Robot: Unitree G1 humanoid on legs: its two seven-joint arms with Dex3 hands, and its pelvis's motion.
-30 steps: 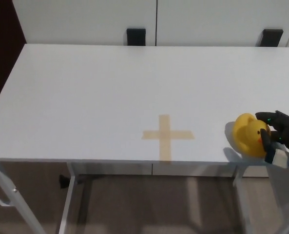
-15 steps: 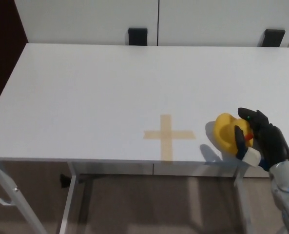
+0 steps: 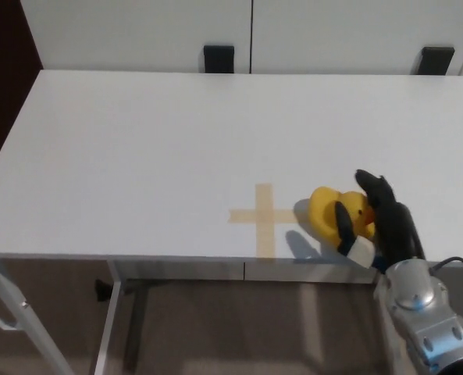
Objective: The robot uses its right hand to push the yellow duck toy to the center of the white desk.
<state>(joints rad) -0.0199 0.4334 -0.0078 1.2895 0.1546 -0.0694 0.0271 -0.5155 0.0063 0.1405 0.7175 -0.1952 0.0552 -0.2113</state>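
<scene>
Readable text: none anywhere in view.
Sign on counter: a plain tan tape cross, unlettered.

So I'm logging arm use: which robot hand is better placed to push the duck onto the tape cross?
The right robot hand. It sits against the yellow duck, on the side away from the tape cross, so pushing leftward should finish it. The left is not in view.

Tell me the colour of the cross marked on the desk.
Pale tan, like masking tape: the cross shows clearly in the head view, on the white desk.
</scene>
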